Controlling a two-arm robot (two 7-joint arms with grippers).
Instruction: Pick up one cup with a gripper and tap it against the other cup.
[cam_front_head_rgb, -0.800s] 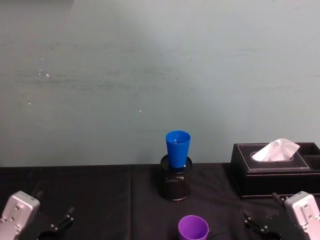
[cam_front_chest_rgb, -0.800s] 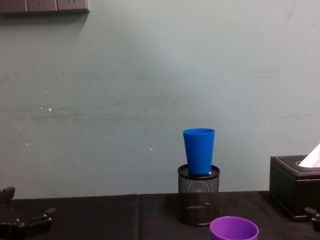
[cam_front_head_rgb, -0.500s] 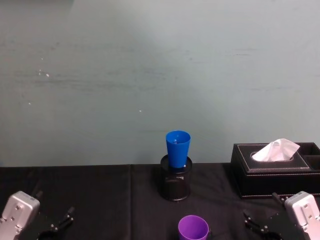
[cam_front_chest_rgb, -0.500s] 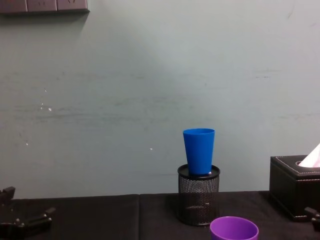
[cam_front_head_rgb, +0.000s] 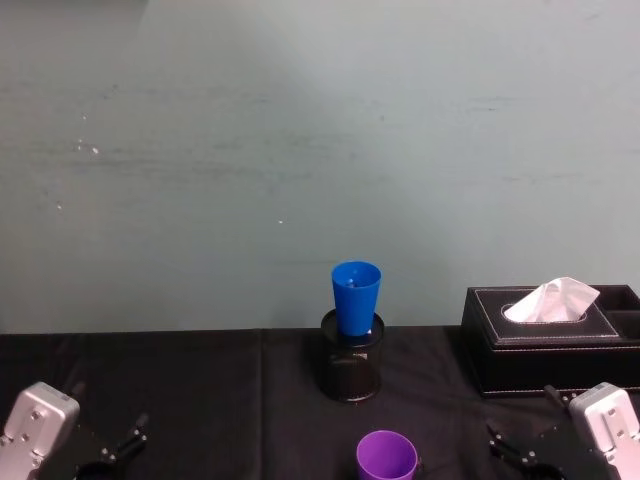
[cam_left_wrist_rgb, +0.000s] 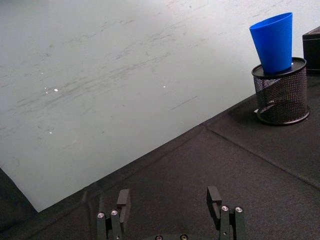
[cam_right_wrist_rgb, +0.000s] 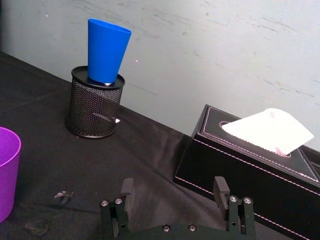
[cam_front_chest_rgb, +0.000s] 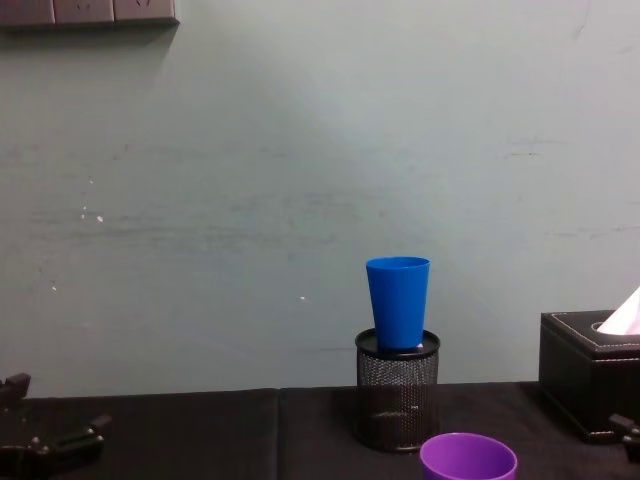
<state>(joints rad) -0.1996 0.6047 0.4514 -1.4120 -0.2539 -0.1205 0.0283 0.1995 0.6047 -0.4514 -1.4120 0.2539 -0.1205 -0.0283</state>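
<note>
The purple cup stands upright on the black cloth at the near middle, and its rim also shows in the chest view and the right wrist view. Farther back, the blue cup sits upright on top of an upturned black mesh pen holder. My left gripper rests low at the near left, open and holding nothing. Near the front right, my right gripper is open too, with the purple cup off to its side and apart from it.
A black tissue box with a white tissue sticking up stands at the back right, beside the pen holder. A pale green wall closes the table's far edge. Bare black cloth lies at the left.
</note>
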